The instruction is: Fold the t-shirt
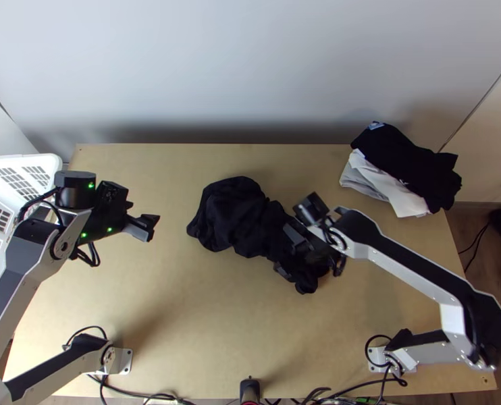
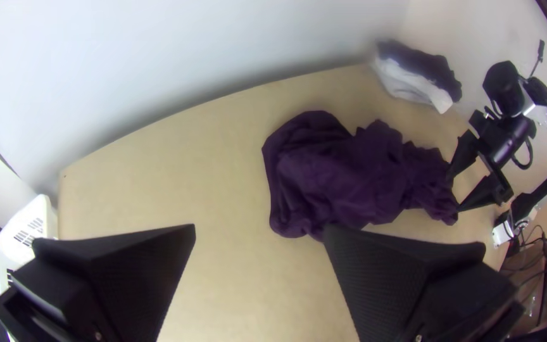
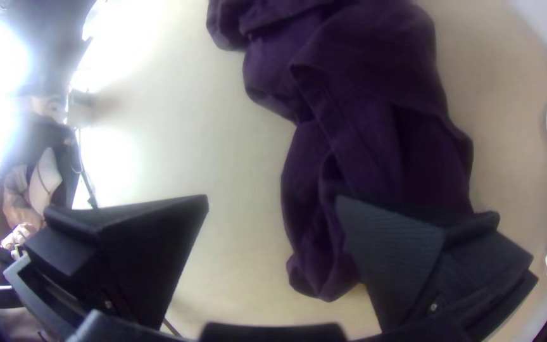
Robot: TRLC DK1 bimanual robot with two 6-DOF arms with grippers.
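Top view: slotted basket (image 1: 21, 160) near tbl's (image 1: 203, 324) L edge, contents unclear; tee (image 1: 230, 212) outside

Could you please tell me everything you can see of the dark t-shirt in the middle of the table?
The t-shirt is dark, soft-looking cloth with no pattern that I can make out. It lies bunched on the light wooden table, wrinkled and unfolded, broad at the top view's left and narrower at its right. A raised, seam-like line runs along it; I can't tell collar from sleeves. The right gripper is open at the narrow end, one finger overlapping the cloth; whether it touches is unclear.
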